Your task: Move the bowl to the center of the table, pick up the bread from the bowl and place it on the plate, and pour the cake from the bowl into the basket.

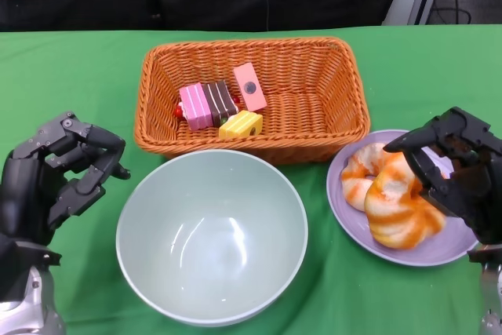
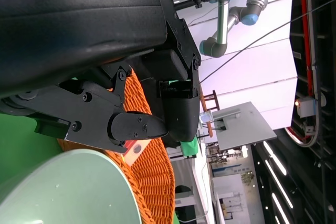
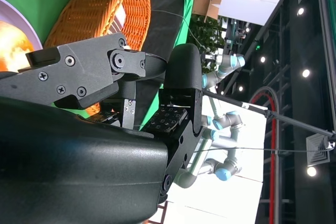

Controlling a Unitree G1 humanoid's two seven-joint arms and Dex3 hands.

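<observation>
Head view alone shows cake pieces point(image 1: 220, 106) in basket point(image 1: 329, 127), bread point(image 1: 392, 194) on plate point(image 1: 345, 194), empty bowl point(image 1: 157, 272) between, left hand point(image 1: 59, 174) curled, empty beside bowl's rim, right hand point(image 1: 459, 170) curled above plate's edge, holding nothing

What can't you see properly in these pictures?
- A red thing in the basket, head view: mostly hidden behind the cake pieces, so I cannot name it.
- The plate, head view: its far side is covered by the right hand.
- The bread, right wrist view: cut off by the picture edge.
- The left hand, head view: palm hidden.
</observation>
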